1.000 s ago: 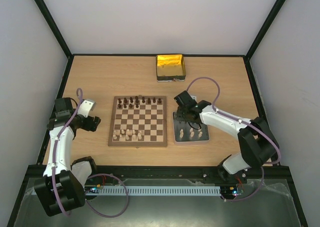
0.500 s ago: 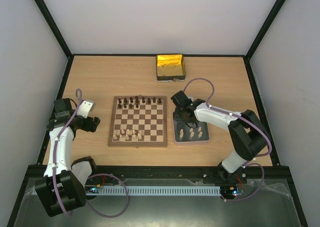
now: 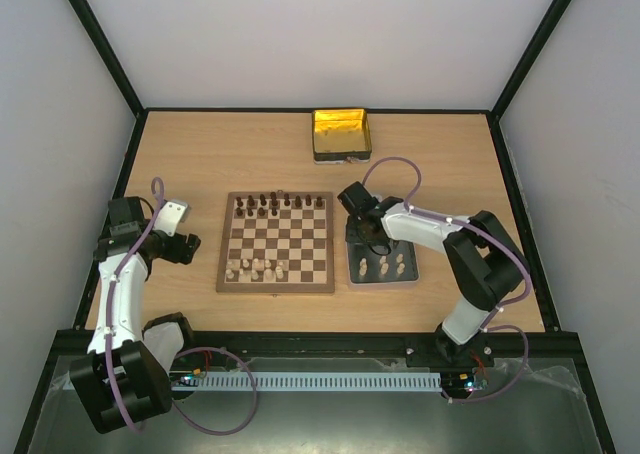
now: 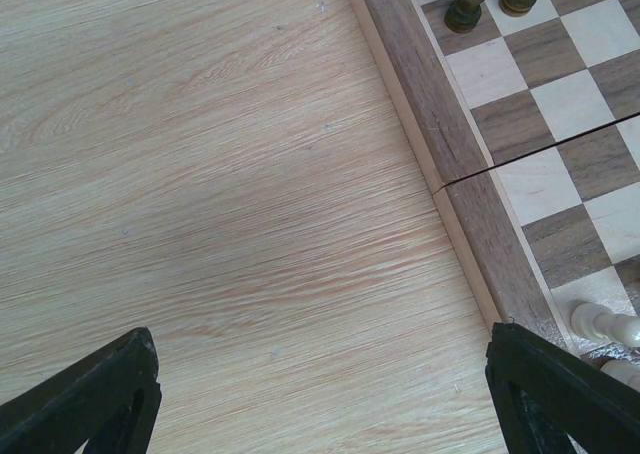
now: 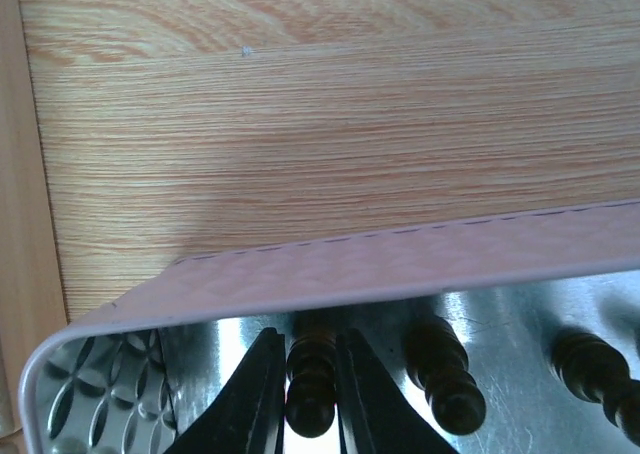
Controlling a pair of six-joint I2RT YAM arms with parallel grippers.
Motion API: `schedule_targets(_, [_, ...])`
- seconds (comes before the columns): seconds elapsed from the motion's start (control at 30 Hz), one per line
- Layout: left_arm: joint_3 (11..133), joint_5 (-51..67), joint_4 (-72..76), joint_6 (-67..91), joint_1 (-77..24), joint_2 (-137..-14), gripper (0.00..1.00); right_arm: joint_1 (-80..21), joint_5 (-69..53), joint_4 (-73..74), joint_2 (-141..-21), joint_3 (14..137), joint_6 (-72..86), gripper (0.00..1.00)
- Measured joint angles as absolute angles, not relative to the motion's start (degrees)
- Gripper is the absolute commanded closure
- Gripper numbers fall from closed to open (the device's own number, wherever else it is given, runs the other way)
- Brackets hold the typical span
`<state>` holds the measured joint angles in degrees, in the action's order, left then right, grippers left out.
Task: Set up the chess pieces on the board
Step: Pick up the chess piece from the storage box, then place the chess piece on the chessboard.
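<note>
The chessboard (image 3: 277,242) lies mid-table with dark pieces (image 3: 278,204) along its far rows and cream pieces (image 3: 256,269) near its front left. The grey metal tray (image 3: 408,275) to its right holds dark pieces at the back and cream pieces (image 3: 382,266) in front. My right gripper (image 3: 370,236) is down in the tray's back left corner, shut on a dark piece (image 5: 311,386) standing there; two more dark pieces (image 5: 444,376) stand beside it. My left gripper (image 3: 188,246) is open and empty over bare table left of the board's edge (image 4: 455,164).
A shiny yellow-gold tin (image 3: 342,134) stands at the back of the table behind the board. The tray's raised rim (image 5: 380,264) runs just ahead of the right fingers. Black frame rails border the table.
My right gripper has moved down and a little left into the tray's far left corner and closed on a dark piece. The left arm has not moved.
</note>
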<state>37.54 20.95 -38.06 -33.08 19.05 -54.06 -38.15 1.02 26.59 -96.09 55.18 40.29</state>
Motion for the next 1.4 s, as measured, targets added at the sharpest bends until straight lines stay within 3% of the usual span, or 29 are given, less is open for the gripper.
schedule_targets(0.13, [37.5, 20.9, -38.1, -33.1, 19.0, -54.1, 0.11, -38.2, 1.0, 26.6, -96.4, 55.4, 40.3, 0.97])
schedule_targets(0.43, [37.5, 20.9, -38.1, -33.1, 19.0, -54.1, 0.11, -38.6, 2.4, 28.5, -94.3, 56.1, 40.2, 0.98])
schedule_targets(0.73, [37.5, 20.9, -38.1, -33.1, 19.0, -54.1, 0.1, -44.9, 5.4, 32.1, -92.2, 64.3, 40.6, 0.98])
schedule_targets(1.4, [37.5, 20.8, -38.0, -33.0, 20.0, -54.1, 0.1, -48.0, 3.0, 34.0, -111.7, 87.2, 39.8, 0.98])
